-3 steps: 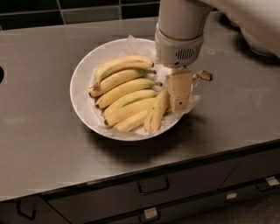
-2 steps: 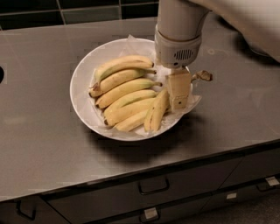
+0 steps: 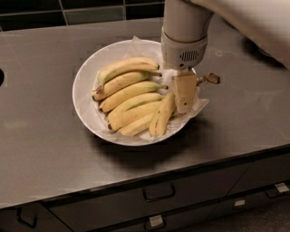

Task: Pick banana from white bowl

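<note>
The white bowl [image 3: 86,81], wide, shallow and lined with crinkled paper, sits on the grey counter and holds several yellow bananas. The banana [image 3: 162,115] lies at the bowl's right side, angled across the ends of the parallel ones. Its upper end runs under my gripper [image 3: 185,105], and a dark brown stem tip [image 3: 211,79] sticks out to the gripper's right. The gripper hangs straight down from the arm over the bowl's right rim, right at the banana's stem end.
The other, shorter bananas [image 3: 129,90] lie side by side across the bowl's middle. The counter's front edge [image 3: 149,179] runs above drawers with handles. A dark tiled wall [image 3: 90,13] backs the counter. My arm [image 3: 244,22] crosses the upper right.
</note>
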Controlling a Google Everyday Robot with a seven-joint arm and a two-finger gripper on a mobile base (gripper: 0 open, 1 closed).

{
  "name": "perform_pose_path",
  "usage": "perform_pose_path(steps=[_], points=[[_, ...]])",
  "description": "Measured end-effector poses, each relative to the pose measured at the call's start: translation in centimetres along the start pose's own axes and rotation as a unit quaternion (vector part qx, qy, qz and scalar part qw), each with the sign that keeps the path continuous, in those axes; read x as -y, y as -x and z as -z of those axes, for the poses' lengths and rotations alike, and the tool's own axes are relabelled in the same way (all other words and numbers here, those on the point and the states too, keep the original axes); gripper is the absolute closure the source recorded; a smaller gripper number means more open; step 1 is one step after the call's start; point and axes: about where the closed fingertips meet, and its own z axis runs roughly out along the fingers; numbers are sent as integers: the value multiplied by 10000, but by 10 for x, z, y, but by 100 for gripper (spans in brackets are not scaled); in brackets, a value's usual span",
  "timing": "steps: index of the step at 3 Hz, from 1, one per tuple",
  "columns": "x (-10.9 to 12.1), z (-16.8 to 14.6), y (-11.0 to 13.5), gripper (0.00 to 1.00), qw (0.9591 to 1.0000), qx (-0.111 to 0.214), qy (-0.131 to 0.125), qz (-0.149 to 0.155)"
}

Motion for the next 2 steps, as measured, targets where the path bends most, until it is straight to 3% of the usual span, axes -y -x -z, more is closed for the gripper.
perform_pose_path(steps=[2], points=[[-2, -9, -3, 25, 9998, -92, 170, 62]])
